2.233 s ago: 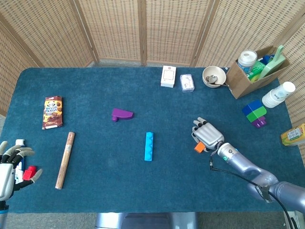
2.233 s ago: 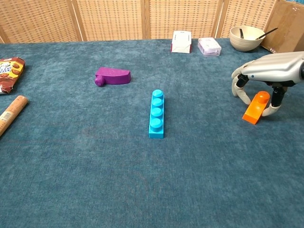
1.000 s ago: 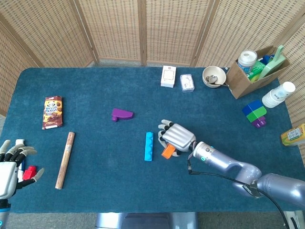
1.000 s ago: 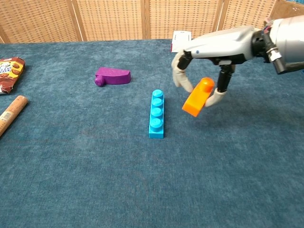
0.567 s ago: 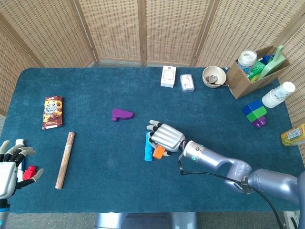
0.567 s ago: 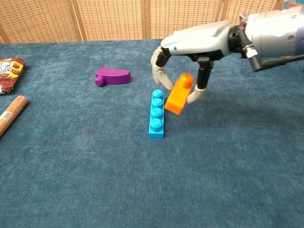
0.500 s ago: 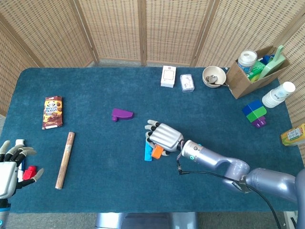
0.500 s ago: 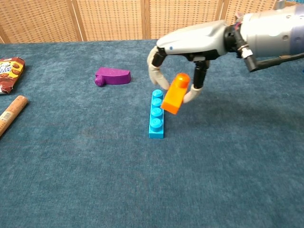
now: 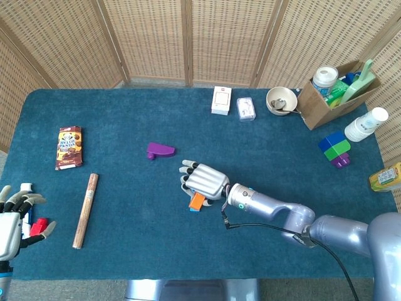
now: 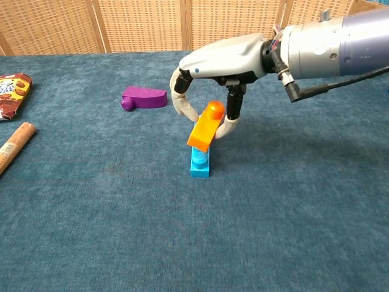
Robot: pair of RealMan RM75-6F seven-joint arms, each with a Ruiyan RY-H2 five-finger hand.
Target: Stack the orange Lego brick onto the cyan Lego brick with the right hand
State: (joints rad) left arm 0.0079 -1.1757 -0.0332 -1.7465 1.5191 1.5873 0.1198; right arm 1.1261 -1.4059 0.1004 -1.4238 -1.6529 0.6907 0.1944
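- The right hand (image 10: 209, 79) hangs palm-down over the middle of the table (image 10: 273, 201), its fingers curled around the orange Lego brick (image 10: 205, 127) and gripping it between thumb and fingers; in the head view the same hand (image 9: 200, 180) covers most of what lies under it.
- The orange Lego brick is tilted, its studded end raised toward the palm and its lower end directly over the cyan Lego brick (image 10: 200, 163); whether the two touch cannot be told from either view.
- The cyan Lego brick lies flat on the blue cloth, lengthwise away from the robot, with only its near end showing below the orange one; from the head view just a sliver of it (image 9: 195, 209) peeks out beside the orange brick (image 9: 197, 200).
- The left hand (image 9: 14, 221) rests at the near left corner of the table, fingers spread apart; a red thing (image 9: 39, 226) sits just beside its thumb, and I cannot tell whether the hand holds it.
- A wooden stick (image 9: 86, 210) lies near that hand, further in.
- Beyond the bricks, a purple piece (image 10: 144, 97) lies on the cloth, well apart from the right hand.
- A snack packet (image 9: 69, 147) lies at the left edge.
- At the far side stand a white box (image 9: 221, 100), a small clear case (image 9: 245, 109) and a bowl (image 9: 281, 101), with a cardboard box (image 9: 326, 100) of items at the far right.
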